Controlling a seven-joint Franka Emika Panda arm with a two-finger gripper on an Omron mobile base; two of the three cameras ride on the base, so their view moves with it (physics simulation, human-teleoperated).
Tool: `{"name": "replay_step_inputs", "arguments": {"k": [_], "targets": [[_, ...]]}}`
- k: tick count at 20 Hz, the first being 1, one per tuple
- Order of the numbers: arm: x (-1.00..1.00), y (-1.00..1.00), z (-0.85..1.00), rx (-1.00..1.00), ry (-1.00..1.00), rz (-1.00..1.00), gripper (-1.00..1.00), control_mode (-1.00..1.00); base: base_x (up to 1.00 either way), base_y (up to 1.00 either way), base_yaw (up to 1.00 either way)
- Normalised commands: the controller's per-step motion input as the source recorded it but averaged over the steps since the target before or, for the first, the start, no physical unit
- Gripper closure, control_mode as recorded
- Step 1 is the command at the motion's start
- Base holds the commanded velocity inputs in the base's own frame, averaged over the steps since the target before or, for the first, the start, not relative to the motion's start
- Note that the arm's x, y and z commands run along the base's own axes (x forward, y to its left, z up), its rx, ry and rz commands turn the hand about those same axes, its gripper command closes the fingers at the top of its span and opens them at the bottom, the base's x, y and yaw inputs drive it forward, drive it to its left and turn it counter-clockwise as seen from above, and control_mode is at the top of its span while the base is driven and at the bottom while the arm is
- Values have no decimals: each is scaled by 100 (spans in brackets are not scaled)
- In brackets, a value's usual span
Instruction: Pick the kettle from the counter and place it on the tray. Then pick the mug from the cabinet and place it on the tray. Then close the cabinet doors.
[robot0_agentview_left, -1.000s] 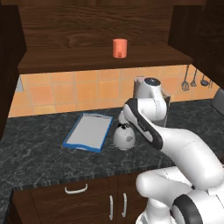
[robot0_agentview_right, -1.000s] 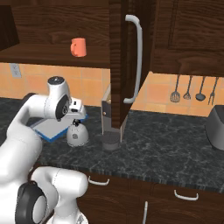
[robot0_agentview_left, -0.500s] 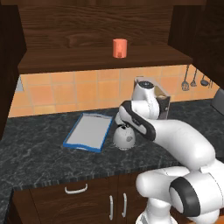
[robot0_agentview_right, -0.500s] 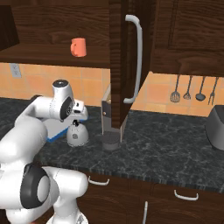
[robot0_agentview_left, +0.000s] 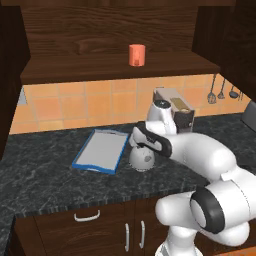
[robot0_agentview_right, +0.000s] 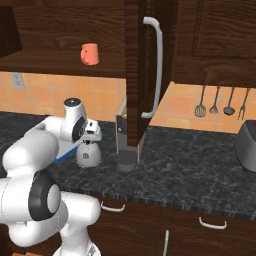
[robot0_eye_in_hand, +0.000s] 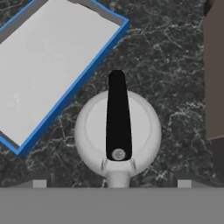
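Lower than a second ago, the arm has brought its claw (robot0_agentview_right: 88, 141) down right above the kettle (robot0_agentview_left: 142, 157), which sits on the counter (robot0_agentview_left: 50, 175) just beside the tray (robot0_agentview_left: 100, 150). Grasping the kettle looks like the step in hand; next the fingers should straddle its black handle (robot0_eye_in_hand: 118, 116) and clamp. The fingers are spread, not shut: the tips are visible, wide apart.

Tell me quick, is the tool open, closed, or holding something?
Tool: open, holding nothing, poised directly above the kettle, which sits on the counter.
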Motion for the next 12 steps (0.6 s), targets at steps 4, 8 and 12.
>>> {"name": "replay_step_inputs", "arguments": {"k": [4, 8, 12], "targets": [[35, 0, -13, 0, 0, 4, -100, -100, 0, 0, 0], [36, 4, -14, 0, 0, 4, -100, -100, 0, 0, 0], [32, 2, -12, 0, 0, 2, -100, -100, 0, 0, 0]]}}
